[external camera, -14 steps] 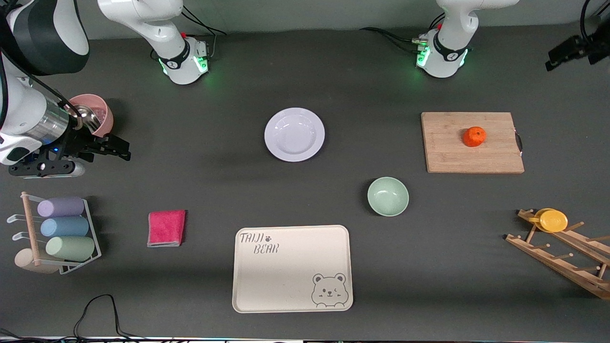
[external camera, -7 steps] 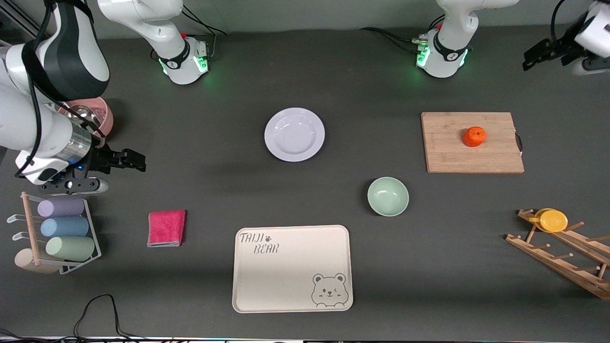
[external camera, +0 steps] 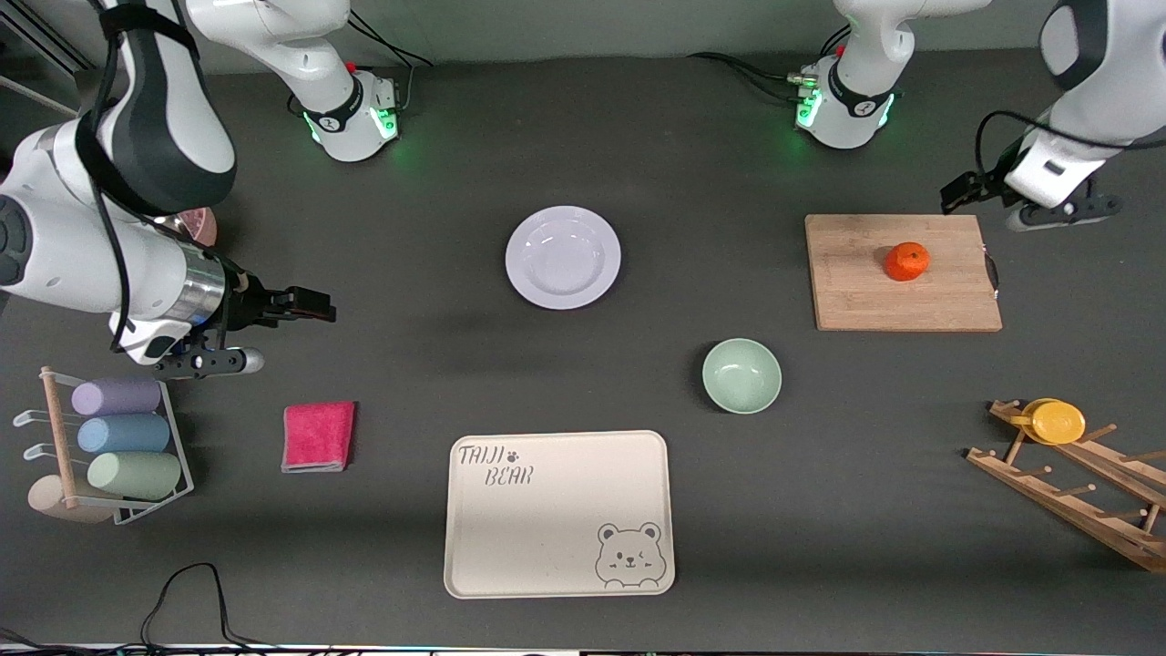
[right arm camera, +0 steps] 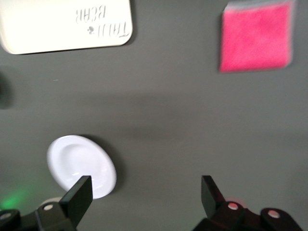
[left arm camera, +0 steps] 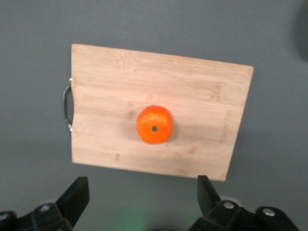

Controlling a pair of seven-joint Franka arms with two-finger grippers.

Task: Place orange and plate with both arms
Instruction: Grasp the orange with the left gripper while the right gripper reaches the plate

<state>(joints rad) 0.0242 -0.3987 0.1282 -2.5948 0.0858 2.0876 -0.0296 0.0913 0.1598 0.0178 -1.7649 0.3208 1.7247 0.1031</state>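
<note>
1. Resting on the cutting board [external camera: 902,273], the orange [external camera: 907,261] looked light and rollable; the wide-open left gripper [external camera: 967,190] hovered beside the board.
2. The glossy plate [external camera: 563,257] lay mid-tabletop, stiff and slippery, best pinched at its rim; the right gripper [external camera: 305,305] hung spread, well apart.

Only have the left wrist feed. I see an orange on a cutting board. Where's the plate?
Observer: The plate sits on the bare table, toward the right arm's end from the cutting board.
Operator: Right gripper doing anything?
Observer: The right gripper is open and empty, above the table near the pink cloth.
Operator: Anything else between the orange and the plate?
Observer: No. The green bowl lies nearer the front camera than the orange.
</note>
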